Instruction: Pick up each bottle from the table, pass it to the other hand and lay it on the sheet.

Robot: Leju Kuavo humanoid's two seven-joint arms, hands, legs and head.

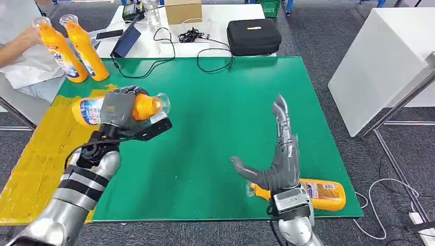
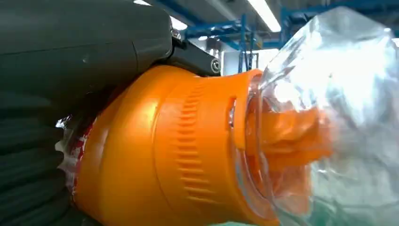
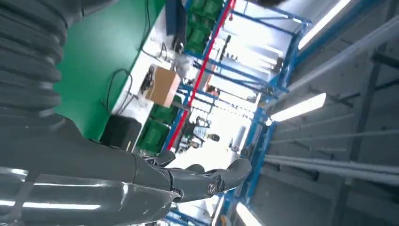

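Observation:
My left hand [image 1: 119,108] grips an orange bottle [image 1: 88,109] with a clear cap, held on its side above the left part of the green mat [image 1: 215,118], beside the yellow sheet [image 1: 38,159]. The left wrist view shows that bottle [image 2: 160,155] close up against my left hand [image 2: 70,52]. My right hand [image 1: 279,154] is open with fingers stretched forward and thumb out, above the mat's near edge. Another orange bottle [image 1: 320,193] lies on its side just behind that hand at the mat's near right corner. In the right wrist view my right hand [image 3: 197,181] holds nothing.
Two more orange bottles [image 1: 72,48] stand at the mat's far left corner, where a person's hand [image 1: 25,38] touches one. A black case [image 1: 254,36], cables and a cardboard box [image 1: 183,10] lie on the white table behind. A white table [image 1: 382,61] stands to the right.

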